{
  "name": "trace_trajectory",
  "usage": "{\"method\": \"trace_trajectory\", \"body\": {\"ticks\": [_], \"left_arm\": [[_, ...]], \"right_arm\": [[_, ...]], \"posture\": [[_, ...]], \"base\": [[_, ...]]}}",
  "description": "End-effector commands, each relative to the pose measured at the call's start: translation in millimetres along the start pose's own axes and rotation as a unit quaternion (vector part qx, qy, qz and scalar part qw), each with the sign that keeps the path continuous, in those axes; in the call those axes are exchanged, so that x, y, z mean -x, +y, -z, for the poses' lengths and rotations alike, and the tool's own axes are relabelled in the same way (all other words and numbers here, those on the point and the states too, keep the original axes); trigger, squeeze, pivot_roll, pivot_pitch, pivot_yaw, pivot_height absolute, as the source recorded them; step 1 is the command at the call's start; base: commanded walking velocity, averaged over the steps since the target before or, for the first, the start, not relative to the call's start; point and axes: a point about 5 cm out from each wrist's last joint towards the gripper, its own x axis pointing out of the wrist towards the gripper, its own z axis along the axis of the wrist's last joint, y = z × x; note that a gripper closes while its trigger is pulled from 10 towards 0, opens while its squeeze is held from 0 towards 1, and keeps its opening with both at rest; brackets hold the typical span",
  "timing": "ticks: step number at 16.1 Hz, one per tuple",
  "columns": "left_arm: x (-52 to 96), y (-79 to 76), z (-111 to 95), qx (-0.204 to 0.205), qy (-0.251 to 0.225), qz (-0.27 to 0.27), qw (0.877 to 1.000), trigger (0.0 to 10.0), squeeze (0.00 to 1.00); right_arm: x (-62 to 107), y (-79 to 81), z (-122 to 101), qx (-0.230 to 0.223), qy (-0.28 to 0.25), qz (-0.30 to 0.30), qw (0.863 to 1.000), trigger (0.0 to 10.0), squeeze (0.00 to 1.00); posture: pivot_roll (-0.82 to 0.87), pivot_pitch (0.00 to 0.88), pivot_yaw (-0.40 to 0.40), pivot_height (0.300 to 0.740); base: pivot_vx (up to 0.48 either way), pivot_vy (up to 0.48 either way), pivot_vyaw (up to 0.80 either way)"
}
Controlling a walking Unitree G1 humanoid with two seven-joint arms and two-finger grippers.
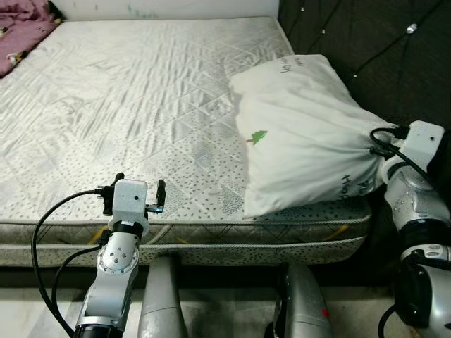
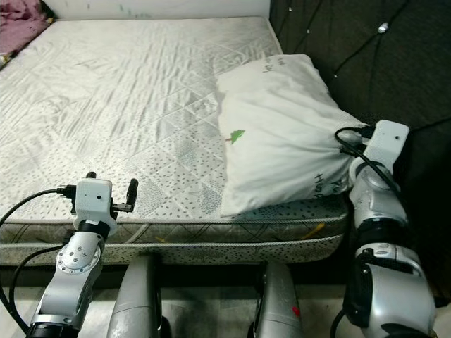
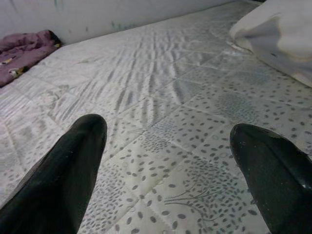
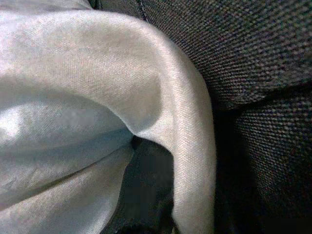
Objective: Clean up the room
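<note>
Fingers spread wide on my left gripper (image 3: 165,180), while my right gripper (image 1: 394,165) is pressing into the pillow's corner.

I am holding my left gripper low over the near edge of the bare quilted mattress (image 1: 141,105), at about nine o'clock in my head view, jaws apart and gripping nothing, probably keeping it ready. I am reaching my right arm in at three o'clock, where the white pillow (image 1: 303,134) is lying against the dark headboard (image 1: 366,42); white fabric is bunching close against that wrist's camera beside the dark upholstery, but I cannot tell whether those fingers are parted or pinching the cloth. A purple blanket (image 1: 25,28) is sitting crumpled at eleven o'clock, likely waiting to be tidied.
</note>
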Motion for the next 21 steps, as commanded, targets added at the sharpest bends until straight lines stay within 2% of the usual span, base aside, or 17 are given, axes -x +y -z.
{"method": "trace_trajectory", "body": {"ticks": [1, 3, 6, 9, 10, 12, 13, 14, 17, 18, 19, 20, 21], "left_arm": [[1.8, 1.7, 1.8, -0.005, 0.003, -0.001, 1.000, 10.0, 0.00], [2.7, 0.8, 2.1, -0.006, 0.003, 0.005, 1.000, 10.0, 0.00], [3.2, -0.7, -2.9, -0.005, -0.016, 0.010, 1.000, 10.0, 0.00], [2.3, 3.0, -6.2, 0.005, -0.025, -0.012, 1.000, 10.0, 0.00], [1.9, 3.0, -6.4, 0.004, -0.025, -0.012, 1.000, 10.0, 0.00], [1.7, 5.7, -5.1, 0.002, -0.022, -0.021, 1.000, 10.0, 0.00], [1.8, 6.3, -4.7, 0.002, -0.021, -0.023, 1.000, 10.0, 0.00], [2.0, 6.4, -4.3, 0.003, -0.019, -0.025, 0.999, 10.0, 0.00], [1.9, 6.9, -3.4, 0.004, -0.016, -0.030, 0.999, 10.0, 0.00], [1.4, 7.2, -3.2, 0.004, -0.014, -0.031, 0.999, 10.0, 0.00], [1.2, 7.2, -3.3, 0.005, -0.014, -0.032, 0.999, 10.0, 0.00], [0.8, 7.3, -3.2, 0.005, -0.013, -0.033, 0.999, 10.0, 0.00], [0.5, 7.6, -3.3, 0.005, -0.013, -0.034, 0.999, 10.0, 0.00]], "right_arm": [[0.2, -21.4, -23.4, 0.009, -0.050, 0.036, 0.998, 0.0, 0.00], [4.1, -18.8, -6.3, 0.024, -0.036, 0.027, 0.999, 0.0, 0.00], [21.8, -6.5, 36.7, 0.075, -0.011, 0.009, 0.997, 0.0, 0.00], [41.5, 12.9, 82.1, 0.083, 0.032, -0.018, 0.996, 0.0, 0.00], [43.6, 16.3, 86.4, 0.086, 0.038, -0.024, 0.995, 0.0, 0.00], [51.3, 28.5, 91.3, 0.089, 0.043, -0.052, 0.994, 10.0, 0.00], [51.8, 29.8, 90.6, 0.082, 0.041, -0.056, 0.994, 10.0, 0.00], [51.0, 29.3, 88.8, 0.080, 0.039, -0.057, 0.994, 10.0, 1.00], [48.7, 18.9, 79.2, 0.101, 0.020, -0.021, 0.994, 10.0, 1.00], [46.0, 8.3, 67.5, 0.108, -0.004, 0.016, 0.994, 10.0, 1.00], [43.1, 3.5, 53.1, 0.114, -0.038, 0.033, 0.992, 10.0, 1.00], [40.3, 6.5, 24.8, 0.099, -0.106, 0.030, 0.989, 10.0, 1.00], [40.2, 12.0, 7.1, 0.108, -0.148, 0.021, 0.983, 10.0, 1.00]], "posture": [[0.09, 0.000, 0.009, 0.538], [0.09, 0.000, 0.011, 0.538], [0.09, 0.000, 0.012, 0.538], [0.08, 0.000, 0.016, 0.538], [0.09, 0.000, 0.015, 0.538], [0.09, 0.000, 0.013, 0.538], [0.09, 0.000, 0.010, 0.538], [0.09, 0.000, 0.007, 0.538], [0.09, 0.000, 0.007, 0.538], [0.09, 0.000, 0.005, 0.538], [0.08, 0.000, 0.008, 0.538], [0.08, 0.000, 0.010, 0.538], [0.08, 0.000, 0.011, 0.538]], "base": [[0.000, 0.000, 0.00], [0.000, 0.000, 0.00], [0.000, 0.000, 0.00], [0.000, 0.000, 0.00], [0.000, 0.000, 0.00], [0.000, 0.000, 0.00], [0.000, 0.000, 0.00], [0.000, 0.000, 0.00], [0.000, 0.000, 0.00], [0.000, 0.000, 0.00], [0.000, 0.000, 0.00], [0.000, 0.000, 0.00], [0.000, 0.000, 0.00]]}}
